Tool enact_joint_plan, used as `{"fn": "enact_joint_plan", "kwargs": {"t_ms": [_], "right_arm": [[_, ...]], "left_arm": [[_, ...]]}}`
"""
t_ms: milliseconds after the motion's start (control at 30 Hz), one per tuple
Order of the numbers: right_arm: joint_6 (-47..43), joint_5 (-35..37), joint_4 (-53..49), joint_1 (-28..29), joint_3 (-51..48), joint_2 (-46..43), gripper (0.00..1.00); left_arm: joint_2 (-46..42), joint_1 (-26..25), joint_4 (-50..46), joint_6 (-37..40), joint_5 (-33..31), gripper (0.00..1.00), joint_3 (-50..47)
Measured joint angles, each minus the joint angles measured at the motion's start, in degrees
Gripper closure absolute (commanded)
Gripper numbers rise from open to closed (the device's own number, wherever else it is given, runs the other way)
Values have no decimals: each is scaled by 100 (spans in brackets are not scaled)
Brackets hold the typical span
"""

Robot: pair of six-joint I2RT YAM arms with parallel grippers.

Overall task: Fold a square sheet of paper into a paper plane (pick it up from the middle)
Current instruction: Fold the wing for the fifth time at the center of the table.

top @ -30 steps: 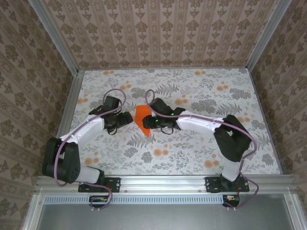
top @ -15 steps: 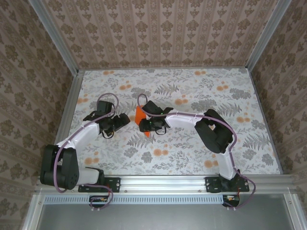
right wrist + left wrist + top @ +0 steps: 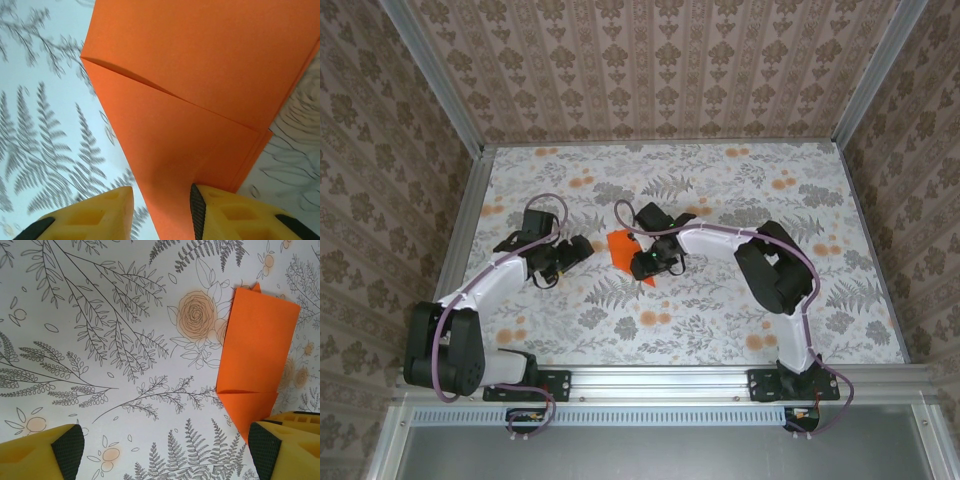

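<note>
The square sheet of paper (image 3: pixel 257 345) looks thin and should bend easily; better to take it at the middle crease. The left gripper (image 3: pixel 166 450) is wide; the right gripper (image 3: pixel 160 210), narrow, straddles its point.

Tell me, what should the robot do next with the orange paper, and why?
Probably the right hand should gently close on the folded orange paper: its tip lies between those fingers, not yet pinched, while the open left hand hovers beside it.
</note>
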Motion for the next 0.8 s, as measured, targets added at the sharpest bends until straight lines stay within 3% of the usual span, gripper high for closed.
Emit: {"fn": "enact_joint_plan", "kwargs": {"t_ms": [200,367,800], "right_arm": [[-258,-111,55,-127,-564,-667,55],[199,-105,673,-125,-833,-1333,61],[949,-28,1143,-125,-831,-732,68]], "left_arm": [[46,-17,74,-2,103,11,0],[162,-105,313,-39,225,11,-31],[232,-726,1036,-533,404,10,-216]]}}
